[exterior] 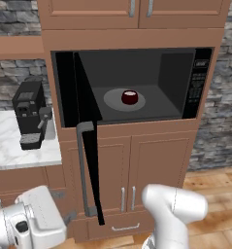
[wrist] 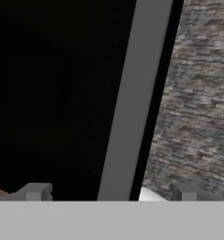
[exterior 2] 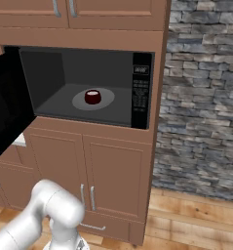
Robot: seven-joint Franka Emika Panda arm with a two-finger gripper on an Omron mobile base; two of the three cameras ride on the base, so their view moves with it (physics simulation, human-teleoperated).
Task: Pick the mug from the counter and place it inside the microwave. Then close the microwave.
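Sitting upright on the round grey turntable was the small dark red rounded mug with its pale inside, roughly at the centre of the plate and deep within the large black built-in microwave. From the right base camera the mug stood at about nine o'clock of the black button panel. The microwave's dark glass door hung wide open, swung out edge-on toward the left base camera, with its long grey bar handle running down the outer face. At about nine o'clock of the cavity, a small black coffee machine stood on the white marble counter. The two-finger gripper was spread wide with nothing between its tips, which flanked the grey bar handle in the hand camera; whether they touched it could not be told. Grey stone wall lay at three o'clock of the brown wooden cabinets.
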